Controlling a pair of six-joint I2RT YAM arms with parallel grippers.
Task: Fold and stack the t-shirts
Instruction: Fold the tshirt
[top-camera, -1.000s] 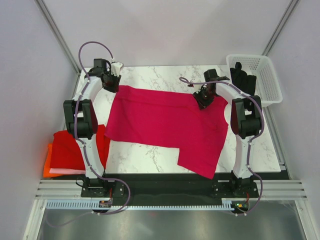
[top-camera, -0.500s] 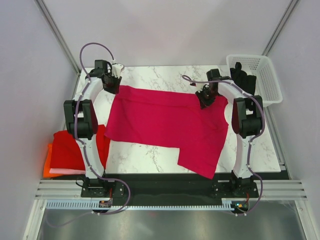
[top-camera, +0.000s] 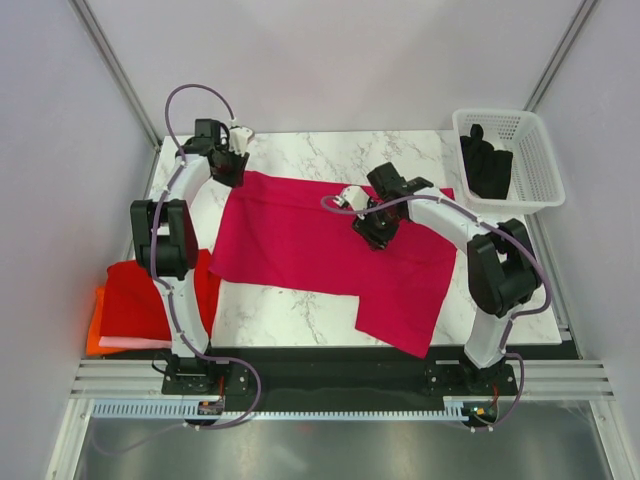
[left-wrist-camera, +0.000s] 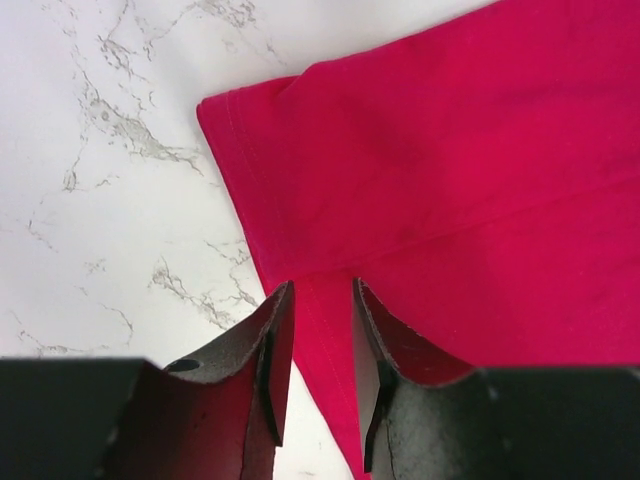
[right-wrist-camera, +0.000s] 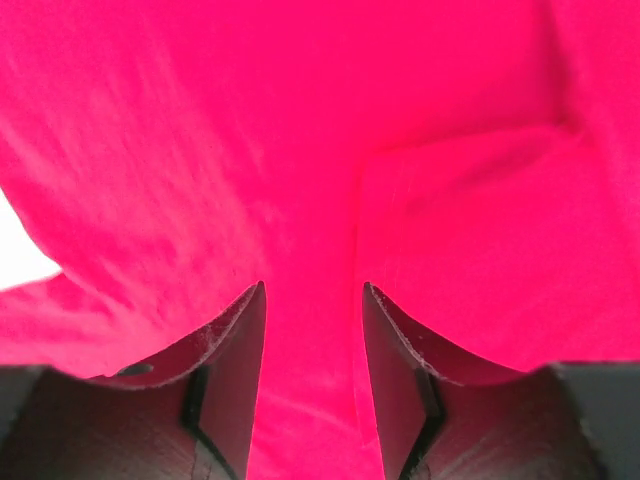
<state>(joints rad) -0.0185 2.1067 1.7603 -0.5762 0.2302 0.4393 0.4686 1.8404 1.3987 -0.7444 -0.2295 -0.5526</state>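
A raspberry-crimson t-shirt lies spread on the marble table, with its lower right part reaching the near edge. My left gripper is at the shirt's far left corner. In the left wrist view its jaws stand apart over the hemmed edge of the shirt. My right gripper is over the middle of the shirt's far half. In the right wrist view it is open, with only crimson cloth below. A brighter red shirt lies on an orange one left of the table.
A white lattice basket stands at the back right corner with a black item in it. Grey walls close in the back and sides. The arm bases sit on a black rail along the near edge.
My right gripper has moved left and nearer, from over the right part of the shirt's far half to over its middle. The left gripper has stayed at the far left corner.
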